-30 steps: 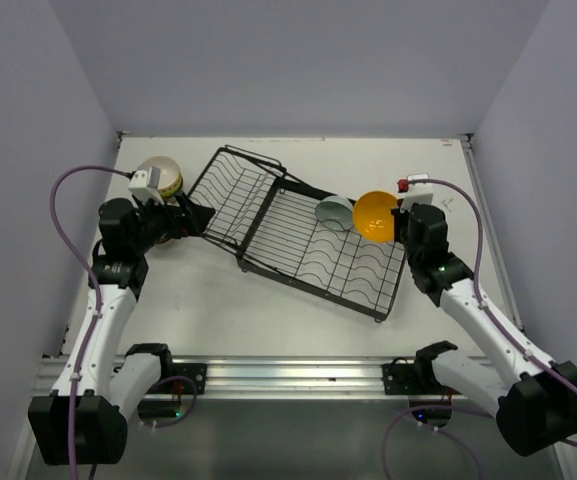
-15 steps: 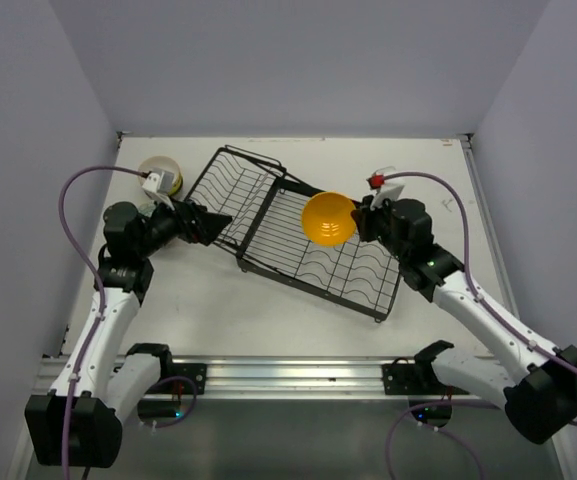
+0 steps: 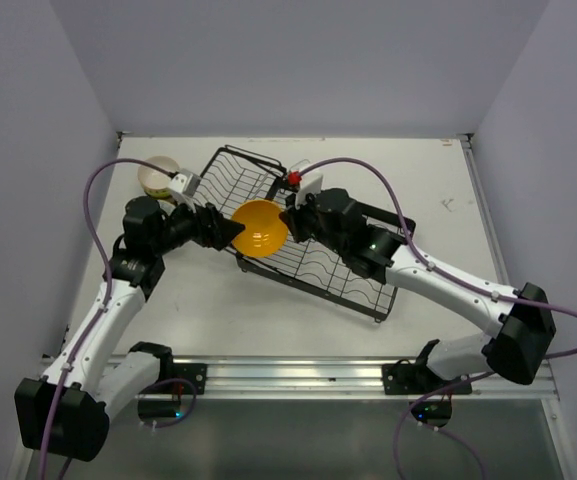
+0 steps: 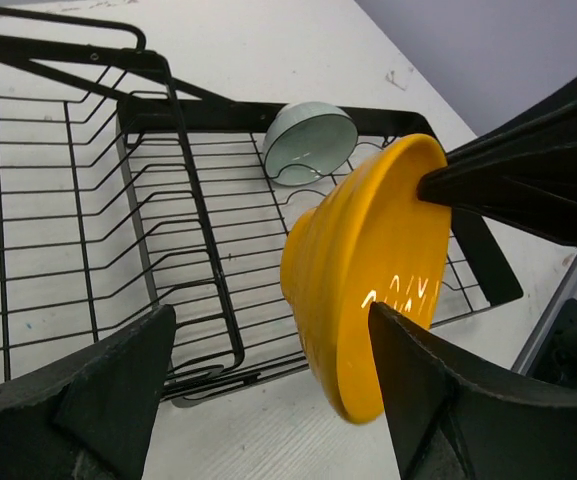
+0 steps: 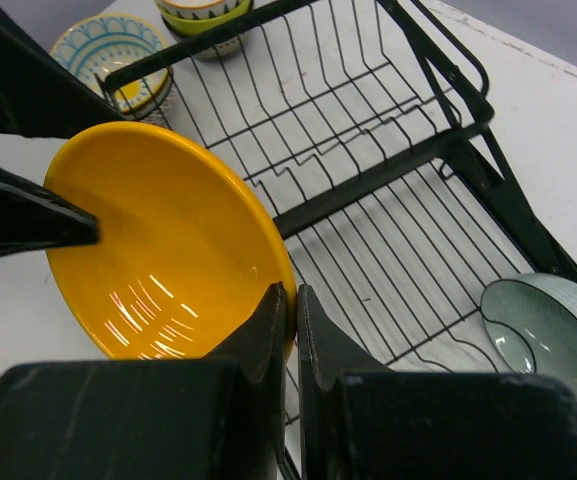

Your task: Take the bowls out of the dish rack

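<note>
An orange-yellow bowl (image 3: 258,230) hangs tilted on its side above the near-left edge of the black wire dish rack (image 3: 243,175). My right gripper (image 3: 290,222) is shut on its rim (image 5: 294,295). My left gripper (image 3: 230,228) stands open, one jaw on each side of the bowl's (image 4: 358,260) opposite edge. One fingertip (image 5: 78,225) of the left gripper lies against the inside of the rim. A pale teal bowl (image 4: 310,142) leans in the flat section of the rack (image 4: 200,215). The right arm hides it in the top view.
A stack of bowls (image 3: 158,176) stands on the table at the back left, beside the rack's basket section. The right wrist view shows a yellow-green bowl (image 5: 200,12) there and a blue-patterned bowl (image 5: 113,55) beside it.
My right arm has carried the orange-yellow bowl leftward across the rack. My left gripper has swung right from the bowl stack to meet it and its jaws have narrowed a little.
</note>
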{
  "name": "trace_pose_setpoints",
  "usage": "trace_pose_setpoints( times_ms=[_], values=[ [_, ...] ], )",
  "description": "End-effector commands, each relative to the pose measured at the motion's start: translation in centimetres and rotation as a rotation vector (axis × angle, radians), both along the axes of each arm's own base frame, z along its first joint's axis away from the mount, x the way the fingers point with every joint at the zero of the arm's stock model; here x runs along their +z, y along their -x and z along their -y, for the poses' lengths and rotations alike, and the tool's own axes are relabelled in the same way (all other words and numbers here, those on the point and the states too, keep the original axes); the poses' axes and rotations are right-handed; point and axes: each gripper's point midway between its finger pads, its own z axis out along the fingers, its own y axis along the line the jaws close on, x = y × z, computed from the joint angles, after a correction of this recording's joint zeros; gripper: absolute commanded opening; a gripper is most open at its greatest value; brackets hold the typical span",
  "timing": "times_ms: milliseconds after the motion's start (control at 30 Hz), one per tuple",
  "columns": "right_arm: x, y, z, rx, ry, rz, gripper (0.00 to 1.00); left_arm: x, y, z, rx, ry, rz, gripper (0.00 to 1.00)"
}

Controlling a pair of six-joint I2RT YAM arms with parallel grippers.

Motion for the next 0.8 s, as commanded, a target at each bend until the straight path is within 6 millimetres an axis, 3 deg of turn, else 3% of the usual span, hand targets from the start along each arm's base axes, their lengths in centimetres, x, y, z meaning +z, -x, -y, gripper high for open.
trace_pose_setpoints(
  times_ms=[0, 67, 267, 433, 500, 567, 600, 700, 767],
  values=[
    [3.3, -0.2, -1.7, -0.006, -0.046, 0.052, 0.0, -0.1, -1.0, -0.6, 0.045, -0.074, -0.009, 0.77],
    [3.0, 0.2, -2.3, 0.007, -0.034, 0.045, 0.0, -0.6, -1.1, -0.7, 0.058, -0.092, -0.022, 0.7],
    [3.0, 0.4, -2.2, 0.011, -0.031, 0.039, 0.0, -1.1, -1.7, -1.4, 0.107, -0.12, -0.044, 0.17],
    [2.3, 0.5, -2.3, 0.013, -0.022, 0.019, 0.0, -1.4, -1.8, -1.4, 0.11, -0.122, -0.062, 0.01],
    [2.1, 0.7, -2.7, 0.023, -0.027, 0.006, 0.02, -1.6, -1.9, -1.5, 0.117, -0.126, -0.068, 0.0],
    [2.0, 1.0, -3.0, 0.041, -0.033, -0.006, 0.2, -1.9, -2.1, -1.8, 0.142, -0.134, -0.085, 0.0],
    [2.0, 1.1, -3.1, 0.046, -0.034, -0.007, 0.37, -2.1, -2.3, -2.1, 0.16, -0.141, -0.095, 0.0],
    [2.2, 1.4, -2.8, 0.048, -0.048, -0.008, 0.65, -2.4, -2.9, -2.9, 0.226, -0.147, -0.133, 0.0],
    [2.5, 1.5, -2.5, 0.047, -0.054, 0.004, 0.74, -2.4, -3.2, -3.1, 0.243, -0.146, -0.137, 0.0]
  ],
)
